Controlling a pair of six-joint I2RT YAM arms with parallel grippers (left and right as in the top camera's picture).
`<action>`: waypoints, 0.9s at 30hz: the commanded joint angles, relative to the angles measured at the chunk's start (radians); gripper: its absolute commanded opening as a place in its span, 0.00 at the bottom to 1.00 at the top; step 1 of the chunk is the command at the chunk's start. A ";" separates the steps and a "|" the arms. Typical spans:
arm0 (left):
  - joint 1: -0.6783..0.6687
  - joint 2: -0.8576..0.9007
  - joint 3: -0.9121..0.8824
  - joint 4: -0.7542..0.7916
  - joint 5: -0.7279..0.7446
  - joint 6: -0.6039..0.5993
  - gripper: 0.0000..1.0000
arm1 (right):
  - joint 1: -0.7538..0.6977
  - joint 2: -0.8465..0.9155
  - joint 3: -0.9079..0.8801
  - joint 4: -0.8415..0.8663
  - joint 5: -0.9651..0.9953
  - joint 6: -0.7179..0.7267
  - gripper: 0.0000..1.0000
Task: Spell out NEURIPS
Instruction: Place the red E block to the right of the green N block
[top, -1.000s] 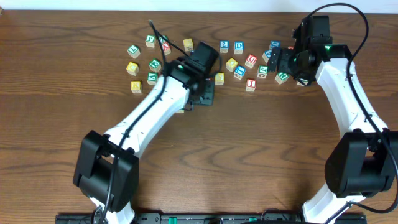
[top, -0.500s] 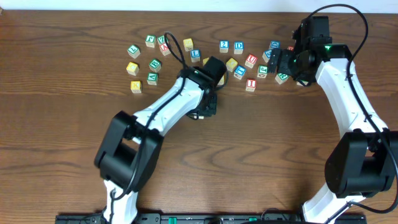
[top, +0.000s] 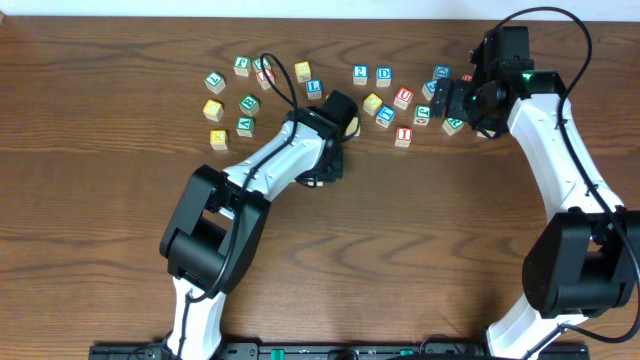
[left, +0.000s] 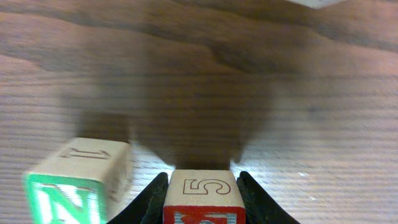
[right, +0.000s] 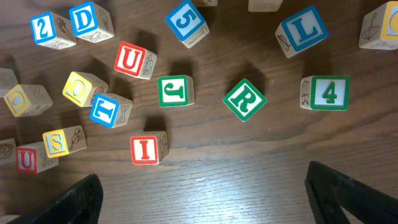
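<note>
My left gripper (top: 322, 168) is shut on a wooden cube (left: 202, 196) that has an outlined 5 on top and a red front face; its letter is cut off. It hangs low over the table. Just left of it stands a green N cube (left: 73, 186). My right gripper (right: 205, 199) stands wide open over bare wood, with nothing between its fingers. Ahead of it lie a red I cube (right: 144, 150), a red U cube (right: 130, 60) and a green R cube (right: 244, 99). In the overhead view my right gripper (top: 447, 100) hovers by this cluster.
Other cubes lie around: blue 2 (right: 46, 28), D (right: 87, 20), 5 (right: 185, 20), L (right: 303, 31), T (right: 107, 110), green J (right: 173, 91) and 4 (right: 328, 93). A second cluster (top: 230, 100) lies at the back left. The table's front half (top: 400, 250) is bare wood.
My left arm has swung its elbow to the right, and its gripper, still holding the cube, has shifted slightly down. The right arm has not moved.
</note>
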 joint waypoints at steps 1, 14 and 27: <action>0.018 0.016 -0.010 0.004 -0.038 -0.010 0.33 | -0.007 0.011 -0.005 -0.003 0.009 0.009 0.99; 0.018 0.016 -0.010 0.012 -0.038 -0.010 0.33 | -0.007 0.011 -0.005 -0.003 0.009 0.009 0.99; 0.018 0.016 -0.010 0.008 -0.038 -0.021 0.34 | -0.007 0.011 -0.005 -0.003 0.009 0.009 0.99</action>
